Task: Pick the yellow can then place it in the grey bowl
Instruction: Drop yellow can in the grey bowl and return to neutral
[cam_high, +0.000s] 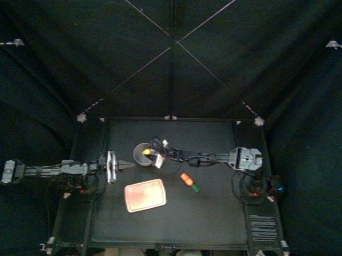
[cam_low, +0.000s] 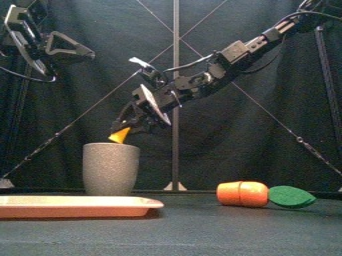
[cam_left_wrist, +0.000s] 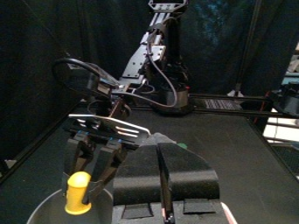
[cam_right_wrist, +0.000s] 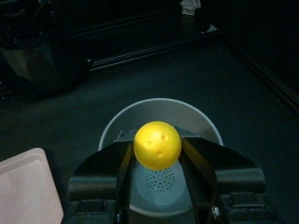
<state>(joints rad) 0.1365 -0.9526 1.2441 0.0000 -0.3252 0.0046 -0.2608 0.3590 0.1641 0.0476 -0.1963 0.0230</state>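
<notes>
Right arm reaches in from the right, past the desk's (cam_high: 214, 135) middle, to the left half.

Right end effector (cam_low: 130, 125): clenched on the yellow can (cam_low: 122, 134), one jaw on either side of it. It points down and to the left.

Yellow can: off the desk, held directly over the mouth of the grey bowl (cam_low: 112, 170). In the front view it is tilted, with its lower end about level with the rim. The right wrist view shows its rounded yellow end centred over the opening. The left wrist view shows its lower part dipping just inside the rim.

Grey bowl: a tall speckled cup, upright on the left half of the desk, behind the pink tray (cam_low: 74, 206).

Pink tray: flat on the desk near the front edge, nothing visible on it.

Carrot toy (cam_low: 241, 193): an orange body with a green leaf end, lying on its side on the desk to the right of the grey bowl, well apart from it.

Left end effector (cam_low: 78, 47): at the left side, raised above the desk and apart from everything. Whether it is released or clenched cannot be told.
</notes>
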